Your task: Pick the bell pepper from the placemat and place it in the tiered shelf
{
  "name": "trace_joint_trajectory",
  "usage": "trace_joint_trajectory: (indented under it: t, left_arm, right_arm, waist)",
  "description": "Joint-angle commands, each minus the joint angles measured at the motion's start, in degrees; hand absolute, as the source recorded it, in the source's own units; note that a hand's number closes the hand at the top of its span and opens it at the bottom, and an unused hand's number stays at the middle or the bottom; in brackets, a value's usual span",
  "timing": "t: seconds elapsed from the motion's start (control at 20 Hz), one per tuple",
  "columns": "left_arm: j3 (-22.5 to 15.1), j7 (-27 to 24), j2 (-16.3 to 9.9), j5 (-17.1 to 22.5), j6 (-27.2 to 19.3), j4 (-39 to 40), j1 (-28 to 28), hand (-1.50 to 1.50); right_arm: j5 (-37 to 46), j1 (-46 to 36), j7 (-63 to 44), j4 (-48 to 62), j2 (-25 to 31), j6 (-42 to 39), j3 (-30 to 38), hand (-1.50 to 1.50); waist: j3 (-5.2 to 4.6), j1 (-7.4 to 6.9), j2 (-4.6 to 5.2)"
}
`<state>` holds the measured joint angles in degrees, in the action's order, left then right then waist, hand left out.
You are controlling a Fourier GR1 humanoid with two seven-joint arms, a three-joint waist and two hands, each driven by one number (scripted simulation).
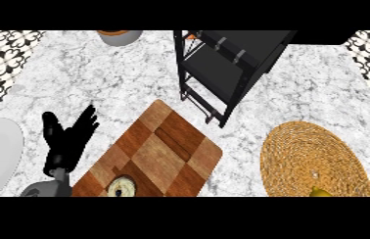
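White-and-grey marbled worktop carries everything here. Only 1 hand shows, the left hand, resting at the lower left with its fingers spread and straight, holding nothing; the right hand is out of view, so I cannot tell how it stands. Far to the right of those fingers, past the checkered wooden cutting board, lies the round woven placemat, and a yellowish sliver at its lower edge (likely the bell pepper, mostly cut off) sits well apart from the black tiered shelf above. The step looks like the first reach. It would go best by lowering over the pepper with fingers wide, closing around its body, then lifting high enough to pass the shelf's frame.
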<state>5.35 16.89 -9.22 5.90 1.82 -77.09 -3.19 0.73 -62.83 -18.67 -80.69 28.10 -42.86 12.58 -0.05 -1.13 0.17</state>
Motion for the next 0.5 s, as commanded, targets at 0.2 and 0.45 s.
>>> trace_joint_trajectory:
  t: [0.2,0.45]
  left_arm:
    - [-1.02,-0.04,1.01,-0.54,-0.16,-2.47,2.50,0.00]
    - [-1.53,-1.42,1.19,-1.16,0.20,-3.32,3.49,0.00]
  right_arm:
    - [10.29,-5.47,12.75,12.67,-1.61,2.47,-6.49,1.50]
    - [17.82,-4.92,22.94,19.44,-3.13,7.43,-10.39,1.50]
  waist:
    - [0.03,-0.28,0.10]
    - [0.04,-0.48,0.18]
